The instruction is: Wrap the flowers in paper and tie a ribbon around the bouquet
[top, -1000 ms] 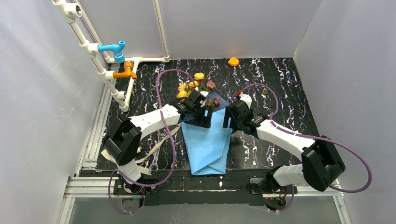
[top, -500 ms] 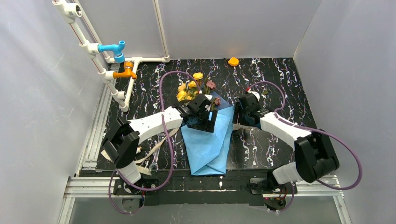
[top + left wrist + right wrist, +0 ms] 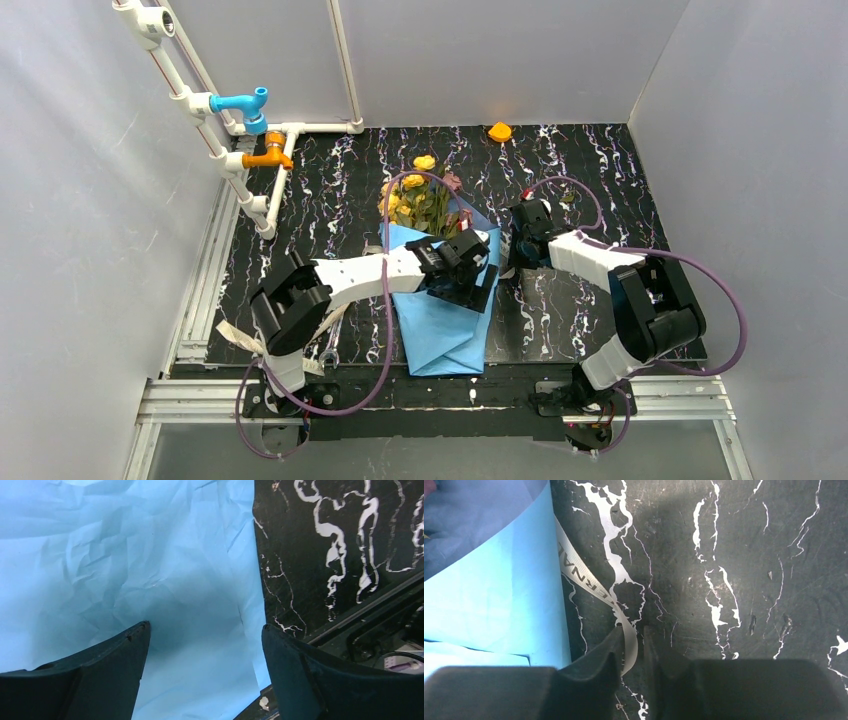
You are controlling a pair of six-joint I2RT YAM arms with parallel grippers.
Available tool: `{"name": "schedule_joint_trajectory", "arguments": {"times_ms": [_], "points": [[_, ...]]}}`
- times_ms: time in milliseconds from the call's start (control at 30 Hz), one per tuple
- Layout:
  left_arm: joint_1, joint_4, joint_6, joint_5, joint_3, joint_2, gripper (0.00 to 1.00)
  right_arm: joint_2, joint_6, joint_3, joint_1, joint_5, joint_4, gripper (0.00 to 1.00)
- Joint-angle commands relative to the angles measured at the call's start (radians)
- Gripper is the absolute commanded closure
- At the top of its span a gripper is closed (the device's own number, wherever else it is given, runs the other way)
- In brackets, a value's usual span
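Observation:
The flowers (image 3: 420, 195), yellow and dusky pink roses, poke out of the top of the folded light blue paper (image 3: 445, 325) at the middle of the mat. My left gripper (image 3: 480, 280) hovers open over the paper's right part; in the left wrist view its gripper (image 3: 205, 626) holds nothing, with creased paper (image 3: 150, 570) below. The beige ribbon (image 3: 584, 577) runs out from under the paper's right edge (image 3: 499, 595). My right gripper (image 3: 634, 630) has its jaws nearly closed around the ribbon's end, and a thin gap shows beside the right finger. From above, that gripper (image 3: 512, 255) sits just right of the paper.
More ribbon (image 3: 325, 322) trails left of the paper beside a metal wrench (image 3: 335, 340). White pipes with a blue valve (image 3: 245, 103) and an orange valve (image 3: 268, 155) stand at the back left. A small orange object (image 3: 499, 131) lies at the back wall.
My left gripper moved down and right over the paper. My right gripper came down beside the paper's right edge and narrowed its jaws around the ribbon.

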Motion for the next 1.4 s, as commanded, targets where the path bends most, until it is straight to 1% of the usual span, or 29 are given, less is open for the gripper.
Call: {"name": "schedule_joint_trajectory", "arguments": {"times_ms": [0, 33, 100, 133, 267, 333, 400, 500, 533, 633, 667, 700, 767, 867, 1200, 1367], "points": [[-0.039, -0.036, -0.007, -0.086, 0.05, 0.02, 0.18, 0.013, -0.018, 0.028, -0.012, -0.01, 0.03, 0.76], [-0.047, -0.036, -0.006, -0.096, 0.061, 0.028, 0.18, 0.015, -0.019, 0.028, -0.015, -0.013, 0.031, 0.8], [-0.065, -0.037, -0.002, -0.12, 0.08, 0.046, 0.16, 0.019, -0.02, 0.028, -0.018, -0.019, 0.031, 0.83], [-0.075, -0.037, 0.004, -0.137, 0.09, 0.055, 0.14, 0.02, -0.02, 0.028, -0.018, -0.022, 0.032, 0.86], [-0.142, -0.029, 0.04, -0.264, 0.119, 0.085, 0.1, 0.026, -0.022, 0.026, -0.021, -0.034, 0.034, 0.98], [-0.165, -0.029, 0.05, -0.304, 0.135, 0.11, 0.1, 0.029, -0.023, 0.025, -0.023, -0.036, 0.033, 0.99], [-0.171, -0.031, 0.047, -0.333, 0.142, 0.138, 0.13, 0.03, -0.025, 0.03, -0.026, -0.035, 0.029, 0.99], [-0.173, -0.03, 0.033, -0.365, 0.131, 0.168, 0.21, 0.029, -0.028, 0.044, -0.034, -0.026, 0.013, 0.99], [-0.173, -0.03, 0.032, -0.372, 0.125, 0.176, 0.26, 0.029, -0.029, 0.051, -0.037, -0.018, 0.004, 0.99], [-0.173, -0.023, 0.04, -0.382, 0.11, 0.196, 0.56, 0.028, -0.029, 0.08, -0.048, 0.008, -0.037, 0.99], [-0.173, -0.023, 0.045, -0.387, 0.105, 0.207, 0.6, 0.023, -0.028, 0.088, -0.05, 0.023, -0.058, 0.99], [-0.173, -0.022, 0.053, -0.395, 0.102, 0.216, 0.61, 0.017, -0.024, 0.096, -0.053, 0.037, -0.071, 0.99], [-0.172, -0.025, 0.069, -0.418, 0.095, 0.227, 0.62, -0.005, -0.011, 0.102, -0.06, 0.079, -0.091, 0.99], [-0.164, -0.02, 0.089, -0.425, 0.096, 0.235, 0.61, -0.039, 0.01, 0.111, -0.086, 0.146, -0.114, 0.99], [-0.14, -0.037, 0.121, -0.374, 0.222, 0.303, 0.6, -0.188, 0.059, 0.129, -0.254, 0.267, -0.182, 0.99], [-0.119, -0.006, 0.143, -0.321, 0.251, 0.319, 0.61, -0.281, 0.104, 0.142, -0.304, 0.368, -0.204, 0.99]]}}
